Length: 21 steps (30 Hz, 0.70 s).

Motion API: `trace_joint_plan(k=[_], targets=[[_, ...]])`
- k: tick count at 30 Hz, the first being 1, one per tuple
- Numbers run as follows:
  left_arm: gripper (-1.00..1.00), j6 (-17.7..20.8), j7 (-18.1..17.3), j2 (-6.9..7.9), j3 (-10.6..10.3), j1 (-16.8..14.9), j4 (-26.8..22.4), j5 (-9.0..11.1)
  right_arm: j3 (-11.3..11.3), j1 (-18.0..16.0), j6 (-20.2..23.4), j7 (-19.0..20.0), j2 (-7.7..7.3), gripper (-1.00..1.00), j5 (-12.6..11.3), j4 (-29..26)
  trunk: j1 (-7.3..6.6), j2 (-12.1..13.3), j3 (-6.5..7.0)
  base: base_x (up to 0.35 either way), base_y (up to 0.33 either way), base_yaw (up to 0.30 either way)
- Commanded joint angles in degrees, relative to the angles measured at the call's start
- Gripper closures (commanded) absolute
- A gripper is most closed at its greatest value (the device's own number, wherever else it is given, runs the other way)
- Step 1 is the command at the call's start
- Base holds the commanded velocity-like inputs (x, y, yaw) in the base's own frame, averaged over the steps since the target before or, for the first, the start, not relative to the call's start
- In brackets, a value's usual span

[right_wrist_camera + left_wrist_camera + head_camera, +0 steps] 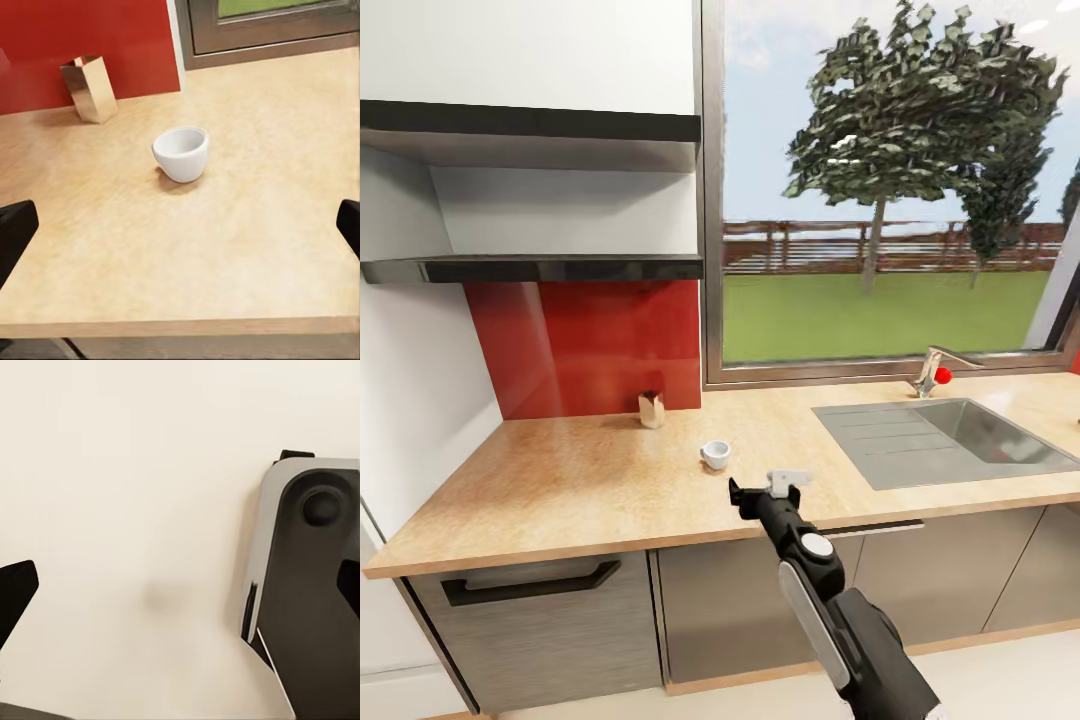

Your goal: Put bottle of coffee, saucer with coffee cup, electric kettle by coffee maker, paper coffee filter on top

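Right end effector [765, 487] spread wide, empty, near unmarked coffee cup [181, 153] (no readable writing), kitchen countertop [580, 480]

A steel sink [960, 440] with a draining board is set into the worktop at the right, a chrome tap [932, 368] with a red knob behind it. A big window [890, 180] looks onto a lawn, a wooden fence and a tree. A glossy red splashback [585, 345] covers the wall; a small shiny metal box [651, 409] stands at its foot
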Motion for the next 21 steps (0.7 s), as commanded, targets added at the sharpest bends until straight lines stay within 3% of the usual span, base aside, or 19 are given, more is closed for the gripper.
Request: trace_joint_plan(k=[1, 3, 6, 21], targets=[[-1.0, -0.2, 0.1, 0.0, -0.5, 0.0, 0.1, 0.6, 0.1, -0.3, 2.2, -1.3, -0.04, -1.0, -0.6, -1.0, 0.02, 0.0, -0.03, 0.0, 0.0, 0.0], [-1.0, -0.2, 0.1, 0.1, -0.4, 0.9, 0.2, 0.6, -0.5, -0.5, 5.2, -2.2, -0.16, -1.0, -0.6, -2.1, 0.02, 0.0, -0.03, 0.005, 0.0, 0.0], [-1.0, -0.1, 0.1, 0.22, -0.4, 1.9, 0.1, 0.6, -2.0, -0.6, 6.4, -2.6, -0.23, -1.0, -0.6, -2.3, 0.02, 0.0, -0.03, 0.122, 0.0, 0.0], [-1.0, 0.0, 0.2, 0.19, -0.4, 3.3, 0.2, 0.6, -2.5, -0.7, 6.8, -2.6, -0.43, -1.0, -0.6, -2.4, 0.02, 0.0, -0.03, 0.312, 0.039, 0.0]])
